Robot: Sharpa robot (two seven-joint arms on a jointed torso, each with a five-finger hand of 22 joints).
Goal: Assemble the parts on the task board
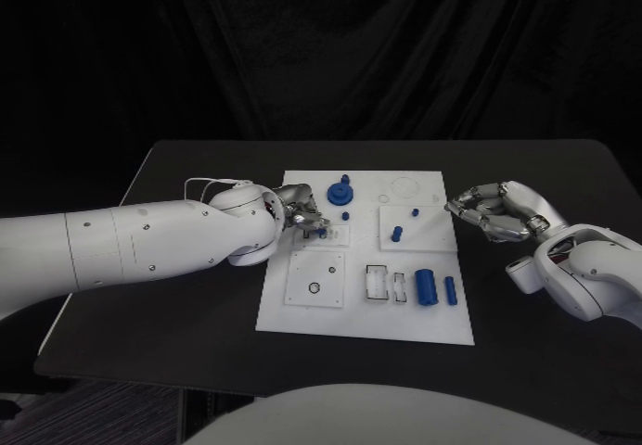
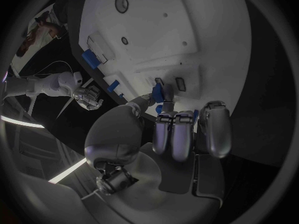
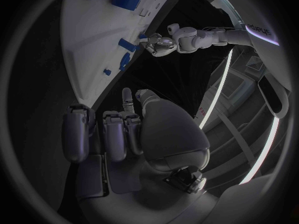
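Note:
The white task board (image 1: pixel 365 306) lies in the middle of the black table. My left hand (image 1: pixel 296 206) hovers over the board's left part and pinches a small blue part (image 2: pixel 158 91) between thumb and fingers, right by two small slots (image 2: pixel 181 83); the part's tip also peeks out under the fingers (image 1: pixel 317 234). A blue gear piece (image 1: pixel 341 194) stands just beyond that hand. Near the board's front lie a blue cylinder (image 1: pixel 426 286) and a thinner blue pin (image 1: pixel 451 290). My right hand (image 1: pixel 498 209) hangs at the board's right edge, fingers (image 3: pixel 117 129) curled in with nothing in them.
Small blue pegs (image 1: pixel 397 232) stand in the board's right middle panel. A round hole (image 1: pixel 314 287) and two rectangular pockets (image 1: pixel 378 281) sit in the front panels. Bare black table (image 1: pixel 174 315) stretches to the left and right of the board.

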